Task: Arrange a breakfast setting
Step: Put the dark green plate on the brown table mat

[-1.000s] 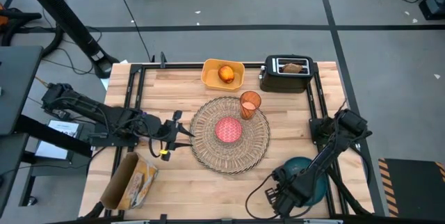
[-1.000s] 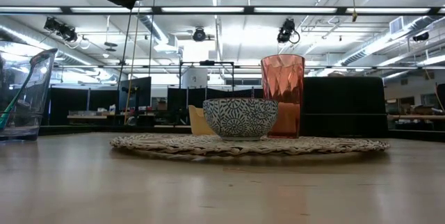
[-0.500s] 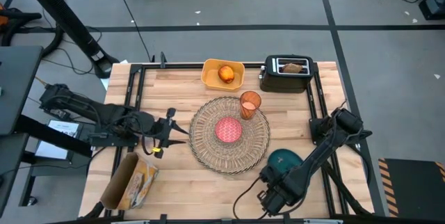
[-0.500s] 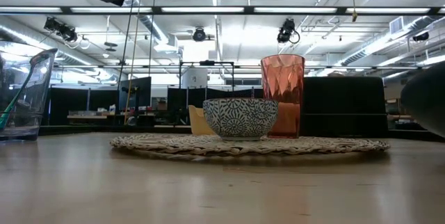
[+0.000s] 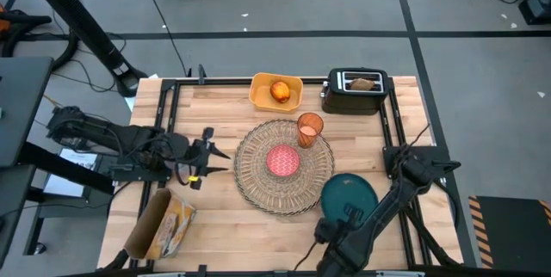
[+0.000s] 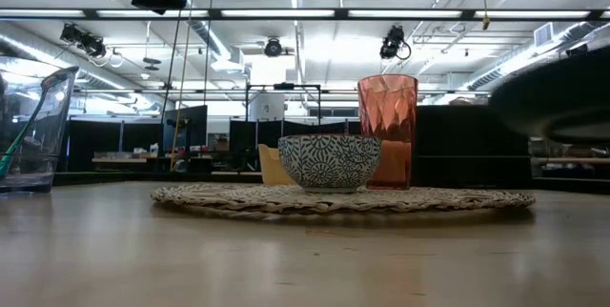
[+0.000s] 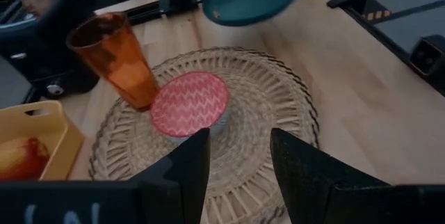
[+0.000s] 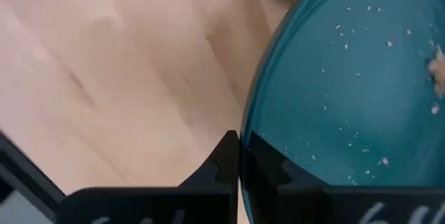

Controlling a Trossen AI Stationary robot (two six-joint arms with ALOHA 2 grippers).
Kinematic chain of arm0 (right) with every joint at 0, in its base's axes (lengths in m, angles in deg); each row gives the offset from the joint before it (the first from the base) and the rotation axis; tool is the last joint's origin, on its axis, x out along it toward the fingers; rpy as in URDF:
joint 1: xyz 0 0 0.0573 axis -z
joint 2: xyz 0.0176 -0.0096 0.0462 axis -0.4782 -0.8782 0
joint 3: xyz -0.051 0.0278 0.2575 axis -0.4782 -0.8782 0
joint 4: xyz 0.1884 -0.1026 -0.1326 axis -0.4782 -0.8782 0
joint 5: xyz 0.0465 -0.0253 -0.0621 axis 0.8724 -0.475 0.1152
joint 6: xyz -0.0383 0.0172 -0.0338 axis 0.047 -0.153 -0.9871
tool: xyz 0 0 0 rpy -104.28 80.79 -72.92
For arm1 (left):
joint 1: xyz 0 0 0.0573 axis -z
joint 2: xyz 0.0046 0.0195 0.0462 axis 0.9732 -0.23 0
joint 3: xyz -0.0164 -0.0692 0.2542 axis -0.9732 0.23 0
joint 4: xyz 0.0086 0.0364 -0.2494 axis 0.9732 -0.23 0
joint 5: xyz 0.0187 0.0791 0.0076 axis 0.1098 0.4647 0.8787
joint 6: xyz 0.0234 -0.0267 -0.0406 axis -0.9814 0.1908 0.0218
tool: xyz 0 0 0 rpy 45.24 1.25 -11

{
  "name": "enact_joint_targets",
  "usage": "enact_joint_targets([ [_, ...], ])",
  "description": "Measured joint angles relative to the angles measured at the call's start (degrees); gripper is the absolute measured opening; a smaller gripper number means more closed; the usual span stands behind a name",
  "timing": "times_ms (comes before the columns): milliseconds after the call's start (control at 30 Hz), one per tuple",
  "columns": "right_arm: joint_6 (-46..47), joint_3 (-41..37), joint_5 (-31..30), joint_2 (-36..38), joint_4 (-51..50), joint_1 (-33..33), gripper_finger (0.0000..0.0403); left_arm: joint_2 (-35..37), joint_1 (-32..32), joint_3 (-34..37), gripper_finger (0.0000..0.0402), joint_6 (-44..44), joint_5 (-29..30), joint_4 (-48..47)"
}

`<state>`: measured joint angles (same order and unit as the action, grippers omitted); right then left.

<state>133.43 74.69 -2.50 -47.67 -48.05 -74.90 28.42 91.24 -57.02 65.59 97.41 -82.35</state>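
The round straw placemat lies mid-table with the pink bowl and the orange cup standing on it. My right gripper is shut on the dark teal plate, just right of the mat. My left gripper is open and empty at the mat's left edge, and its wrist view looks at the bowl. The orange-red fruit lies in the yellow tray. The toast sticks up from the black toaster. The blue-green spoon leans in a clear container. My right gripper pinches the plate's rim at its near edge between the two fingers, which close on it edge-on. The fingers come from the table's near side. The plate is lifted clear of the table, its upper face up, with crumbs on it.
An open brown bag with bread lies at the near left corner. The black frame rails run along the table's left and right sides. Bare wood shows in front of the mat.
My right gripper has carried the plate up and toward the table's far-left, from the near right corner to the mat's right edge. The plate is now lifted clear. My left gripper has drawn back a little toward the table's left edge.
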Motion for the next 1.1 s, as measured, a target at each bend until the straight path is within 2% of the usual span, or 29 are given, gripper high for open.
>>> enact_joint_targets([
  [300, -23.84, 6.94, -3.50, -5.35, 1.58, -0.34, 0.0014, 0.01, -2.66, 0.01, 0.0160, 0.32, 0.04, -0.12],
  [533, -47.89, 7.07, -5.14, -6.00, 8.55, 0.26, 0.0014, 0.79, -2.64, 0.02, 0.0160, 0.46, -0.01, -0.06],
  [667, -58.60, 7.07, -8.03, -6.29, 10.00, 1.18, 0.0014, 1.28, -2.64, 0.02, 0.0160, 0.79, -0.01, 0.01],
  [767, -66.12, 7.07, -9.87, -6.29, 12.66, 2.53, 0.0014, 1.61, -2.64, 0.02, 0.0160, 1.04, -0.02, 0.14],
  [1000, -85.94, 6.30, -9.63, -6.25, 22.18, 8.20, 0.0014, 2.25, -2.64, 0.04, 0.0160, 1.23, -0.01, 0.03],
  [1100, -92.25, 5.00, -8.66, -6.20, 29.29, 11.53, 0.0014, 2.54, -2.74, 0.06, 0.0160, 1.23, -0.02, 0.22],
])
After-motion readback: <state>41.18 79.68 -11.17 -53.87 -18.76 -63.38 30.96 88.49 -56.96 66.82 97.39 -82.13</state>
